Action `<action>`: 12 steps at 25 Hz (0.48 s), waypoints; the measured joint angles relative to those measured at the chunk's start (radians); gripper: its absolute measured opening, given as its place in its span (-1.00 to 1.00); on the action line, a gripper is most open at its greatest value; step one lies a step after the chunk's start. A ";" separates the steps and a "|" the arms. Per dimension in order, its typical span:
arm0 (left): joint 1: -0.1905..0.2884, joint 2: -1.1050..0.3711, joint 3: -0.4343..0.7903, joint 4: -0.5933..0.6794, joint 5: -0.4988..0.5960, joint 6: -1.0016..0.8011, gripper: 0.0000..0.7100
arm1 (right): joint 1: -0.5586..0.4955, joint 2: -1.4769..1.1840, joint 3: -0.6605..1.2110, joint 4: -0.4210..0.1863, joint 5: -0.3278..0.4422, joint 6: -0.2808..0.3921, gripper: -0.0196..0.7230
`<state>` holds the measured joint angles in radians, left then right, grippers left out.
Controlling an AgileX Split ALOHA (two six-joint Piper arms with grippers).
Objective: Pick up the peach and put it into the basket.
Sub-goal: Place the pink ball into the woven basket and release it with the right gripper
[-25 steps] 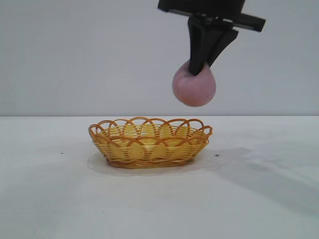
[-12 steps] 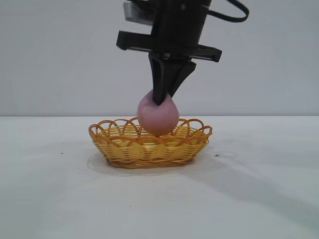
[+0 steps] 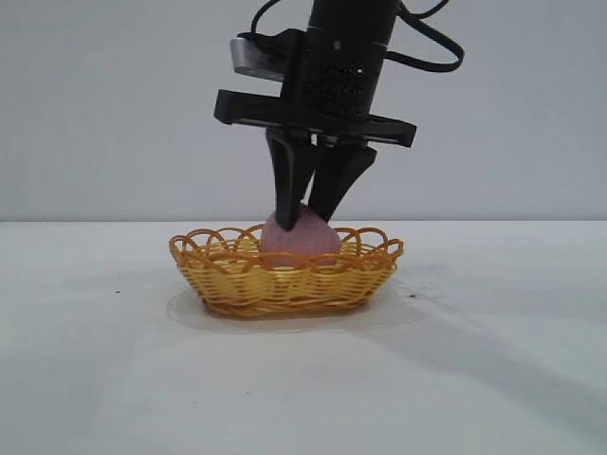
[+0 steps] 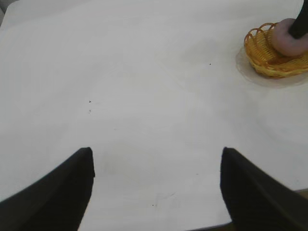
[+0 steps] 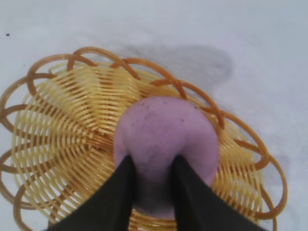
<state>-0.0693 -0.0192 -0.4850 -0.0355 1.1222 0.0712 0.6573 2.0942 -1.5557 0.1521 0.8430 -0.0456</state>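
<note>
The right gripper (image 3: pixel 305 216) points down into the basket (image 3: pixel 285 284), its two fingers (image 5: pixel 120 192) parted a little and lying against the top of the peach (image 3: pixel 302 237). Whether they are pinching the fruit or have just let go cannot be told. The peach sits inside the basket on the weave, near its middle, with its upper half showing above the orange looped rim. The basket stands on the white table (image 3: pixel 493 379). The placing looks nearly done; what seems left is a clear release and lifting the gripper away. The left gripper (image 4: pixel 154 187) hangs spread wide over bare table, well apart from the basket.
</note>
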 joint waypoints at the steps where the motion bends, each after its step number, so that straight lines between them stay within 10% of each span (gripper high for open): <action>1: 0.000 0.000 0.000 0.000 0.000 0.000 0.45 | 0.000 0.000 0.000 0.002 0.005 0.000 -0.06; 12: 0.000 0.000 0.000 0.000 0.000 0.000 0.45 | 0.000 -0.020 -0.086 -0.025 0.142 0.000 0.22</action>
<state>-0.0693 -0.0192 -0.4850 -0.0355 1.1222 0.0712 0.6573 2.0743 -1.6421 0.1267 0.9848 -0.0456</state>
